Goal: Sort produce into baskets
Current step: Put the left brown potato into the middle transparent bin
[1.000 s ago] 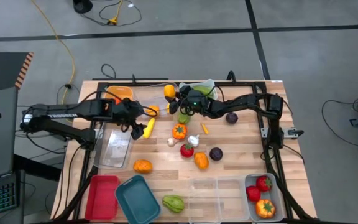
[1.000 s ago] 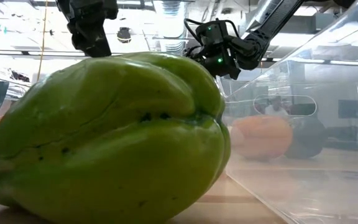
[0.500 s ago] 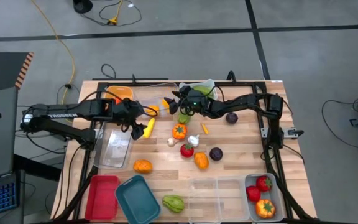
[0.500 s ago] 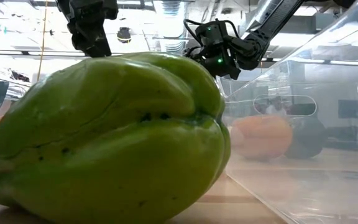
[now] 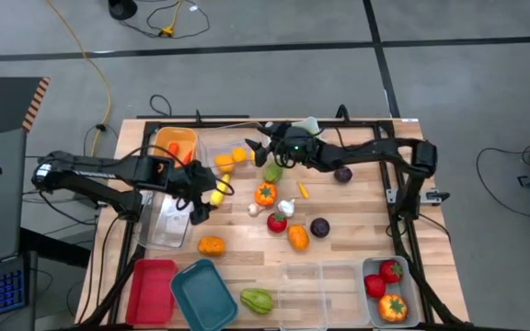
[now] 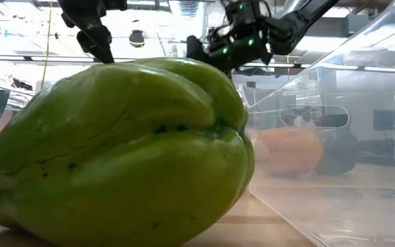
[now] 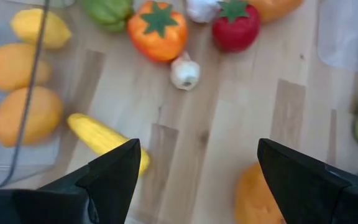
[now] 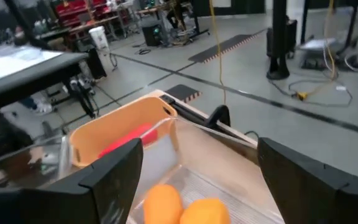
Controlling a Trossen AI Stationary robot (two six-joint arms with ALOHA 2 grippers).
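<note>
My right gripper hovers open over a clear basket at the table's far side. Two orange fruits and a yellow one lie in that basket. An orange basket with something red in it stands beside it. My left gripper is open and points down at the bare wood. A yellow squash lies on the table just off one finger, not touched. In the low view a big green vegetable fills the foreground, with both grippers high behind it.
Loose produce lies mid-table: an orange tomato, garlic, a red fruit, two purple ones. Another clear basket sits under my left arm. Red, teal, clear and pale grey baskets line the near edge.
My right gripper has opened and let go of an orange-yellow fruit, which has dropped into the far clear basket beside the other one. The gripper has then risen and rolled a little. My left gripper, still open, has swung toward the table's near edge.
</note>
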